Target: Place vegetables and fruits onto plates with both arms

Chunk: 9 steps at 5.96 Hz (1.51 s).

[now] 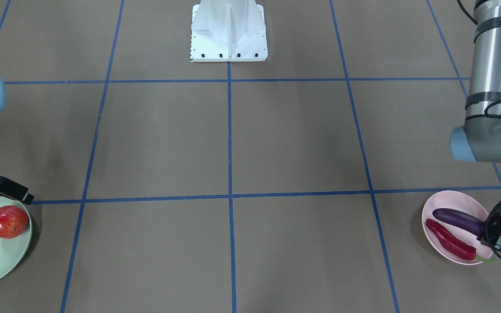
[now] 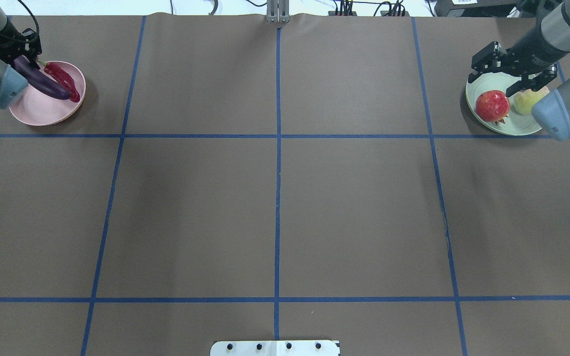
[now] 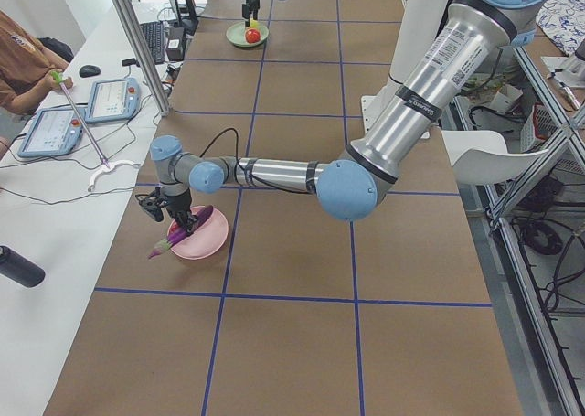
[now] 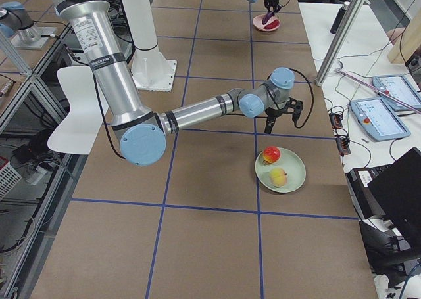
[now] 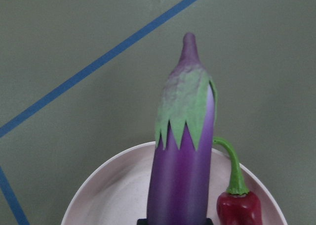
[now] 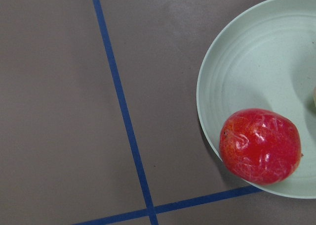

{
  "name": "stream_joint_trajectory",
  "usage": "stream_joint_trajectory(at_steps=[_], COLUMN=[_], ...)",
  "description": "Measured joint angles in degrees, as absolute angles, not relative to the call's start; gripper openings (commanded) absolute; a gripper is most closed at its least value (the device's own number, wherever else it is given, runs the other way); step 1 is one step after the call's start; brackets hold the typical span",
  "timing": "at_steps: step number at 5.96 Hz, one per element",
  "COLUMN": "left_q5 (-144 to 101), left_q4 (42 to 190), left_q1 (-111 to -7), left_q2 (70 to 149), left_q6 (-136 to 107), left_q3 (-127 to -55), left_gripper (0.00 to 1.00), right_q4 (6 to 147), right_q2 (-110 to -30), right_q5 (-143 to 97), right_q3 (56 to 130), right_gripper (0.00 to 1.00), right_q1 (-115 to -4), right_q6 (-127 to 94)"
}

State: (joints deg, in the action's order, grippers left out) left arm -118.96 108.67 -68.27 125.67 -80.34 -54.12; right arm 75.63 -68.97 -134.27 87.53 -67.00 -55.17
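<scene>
My right arm [image 2: 569,101] hangs over the green plate [image 2: 512,126] at the table's [image 2: 359,212] far right. Its gripper [image 2: 509,73] is spread and empty, because the red fruit [image 2: 492,105] and peach [image 2: 527,101] already sit there. My left gripper [image 1: 497,241] is down at the eggplant [image 5: 185,160], which lies beside the chili [image 1: 448,240] across the pink plate [image 1: 450,201]. I cannot tell whether it grips. The surface is brown paper gridded with blue tape [image 2: 277,198].

I see a glossy purple eggplant [image 5: 185,180] on a matt pink plate [image 5: 116,188], a shiny red fruit [image 6: 260,146], and a matt brown table covering [image 2: 275,207].
</scene>
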Motion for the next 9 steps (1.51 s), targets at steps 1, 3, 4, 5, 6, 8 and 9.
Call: stream_joint_trajectory(at_steps=[1,3,4,5,6,8,9], left_q5=[-119.23,-123.96,-125.37,-125.83,-125.95,-128.16,-129.95], left_q4=[109.31,105.36,103.49,102.67,102.35,101.56,98.93], left_q1=[-68.27,-68.71,-68.98,-69.04,-69.11,-70.46,-73.44], left_q2=[125.07,122.80,118.30,110.94,103.42,94.59,93.10], left_q6=[-79.36,-78.31,-75.28,-67.30,-57.74,-39.64,-28.89], left_q3=[-55.32,-65.12,-74.56,-85.42,-94.59,-102.76,-103.33], left_gripper=[1.00,1.00,1.00,1.00,1.00,1.00,1.00], right_q4=[75.66,75.77,75.82,75.84,75.85,76.37,79.18], right_q2=[-69.29,-69.65,-71.08,-74.16,-78.13,-85.04,-86.79], right_q5=[-134.23,-135.14,-136.12,-136.63,-136.78,-136.87,-136.91], right_q3=[88.33,89.70,91.51,94.36,97.23,99.80,100.06], right_gripper=[1.00,1.00,1.00,1.00,1.00,1.00,1.00], right_q1=[-67.07,-68.91,-70.98,-72.67,-73.90,-76.74,-78.80], right_q6=[-55.19,-55.10,-54.57,-52.27,-47.39,-34.23,-26.11])
